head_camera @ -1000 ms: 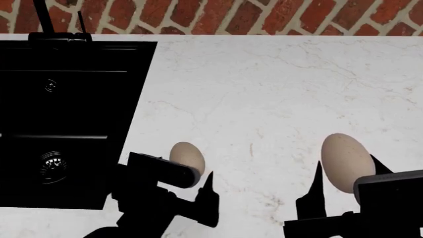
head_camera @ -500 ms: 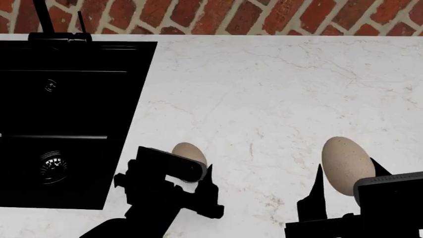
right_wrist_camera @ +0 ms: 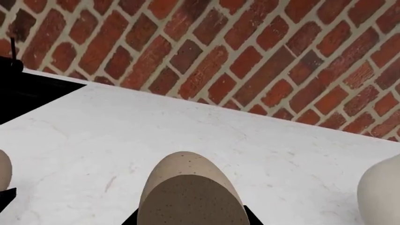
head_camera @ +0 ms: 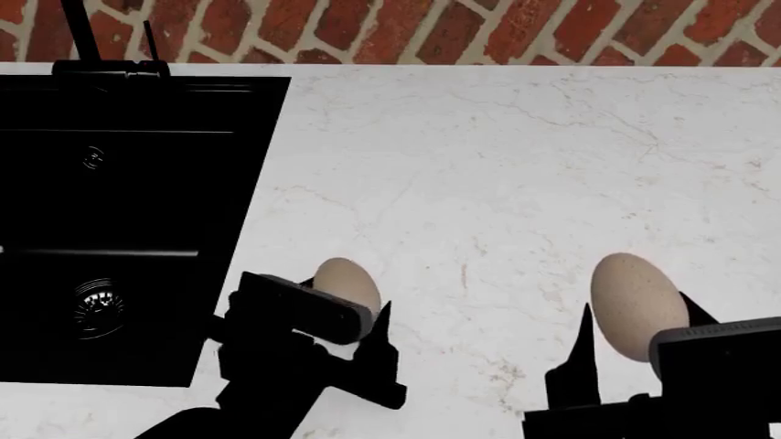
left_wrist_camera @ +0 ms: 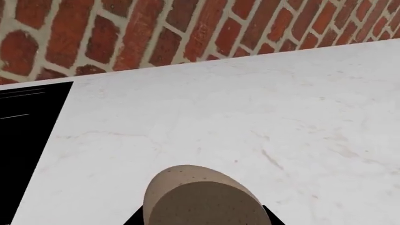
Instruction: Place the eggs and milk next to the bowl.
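Two tan speckled eggs show. My left gripper [head_camera: 354, 309] is shut on one egg [head_camera: 347, 282] just right of the black sink. That egg fills the lower part of the left wrist view [left_wrist_camera: 200, 197] between dark jaws. My right gripper [head_camera: 637, 311] is shut on the other egg [head_camera: 635, 302], held above the counter; it also shows in the right wrist view [right_wrist_camera: 187, 194]. A cream-white curved edge of the bowl [right_wrist_camera: 382, 192] shows only in the right wrist view, beyond the right egg. The milk is out of view.
A black sink [head_camera: 123, 229] with a drain and a black faucet [head_camera: 86, 41] takes up the left side. A white marble counter [head_camera: 513, 165] runs back to a red brick wall [head_camera: 427, 27].
My left gripper shifted slightly forward and then back with its egg. The right gripper and its egg have barely moved.
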`<state>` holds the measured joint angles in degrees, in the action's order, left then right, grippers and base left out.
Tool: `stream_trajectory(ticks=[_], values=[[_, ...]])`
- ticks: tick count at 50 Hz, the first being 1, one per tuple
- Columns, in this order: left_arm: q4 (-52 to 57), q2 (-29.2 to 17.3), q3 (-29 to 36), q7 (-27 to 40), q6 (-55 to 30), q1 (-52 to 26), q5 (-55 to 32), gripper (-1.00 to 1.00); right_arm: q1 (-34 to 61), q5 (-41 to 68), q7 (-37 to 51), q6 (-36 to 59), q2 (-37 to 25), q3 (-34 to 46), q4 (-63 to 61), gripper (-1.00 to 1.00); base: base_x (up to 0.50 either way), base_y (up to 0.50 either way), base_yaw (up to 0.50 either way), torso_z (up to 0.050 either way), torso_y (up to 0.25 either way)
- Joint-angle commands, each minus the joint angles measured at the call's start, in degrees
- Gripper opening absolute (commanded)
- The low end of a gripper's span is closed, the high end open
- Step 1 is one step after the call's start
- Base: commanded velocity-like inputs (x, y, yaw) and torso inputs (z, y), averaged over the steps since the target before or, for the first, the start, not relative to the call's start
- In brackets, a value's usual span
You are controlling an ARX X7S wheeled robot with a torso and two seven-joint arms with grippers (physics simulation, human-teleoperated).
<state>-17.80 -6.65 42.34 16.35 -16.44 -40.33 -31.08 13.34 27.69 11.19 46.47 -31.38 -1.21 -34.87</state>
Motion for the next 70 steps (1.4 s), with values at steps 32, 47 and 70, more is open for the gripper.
stream_trajectory(ticks=[32, 47, 70], values=[[34.69, -17.78, -10.25, 5.48, 2.01, 4.49, -3.40, -1.00, 4.14, -6.64, 0.52, -5.41, 2.38, 0.93, 2.16, -1.00, 0.00, 0.00, 0.00, 0.000, 0.000], [40.70, -22.01, -15.05, 8.92, 3.42, 7.65, -5.21, -1.00, 8.38, -6.40, 1.31, -2.64, 2.13, 2.30, -0.44, -1.00, 0.00, 0.00, 0.00, 0.000, 0.000], [38.80, -22.01, -14.86, 8.44, 5.95, 9.27, -3.40, -1.00, 15.11, -5.62, 2.57, 4.34, 1.08, 4.81, -4.21, -1.00, -0.02, 0.00, 0.00, 0.000, 0.000]])
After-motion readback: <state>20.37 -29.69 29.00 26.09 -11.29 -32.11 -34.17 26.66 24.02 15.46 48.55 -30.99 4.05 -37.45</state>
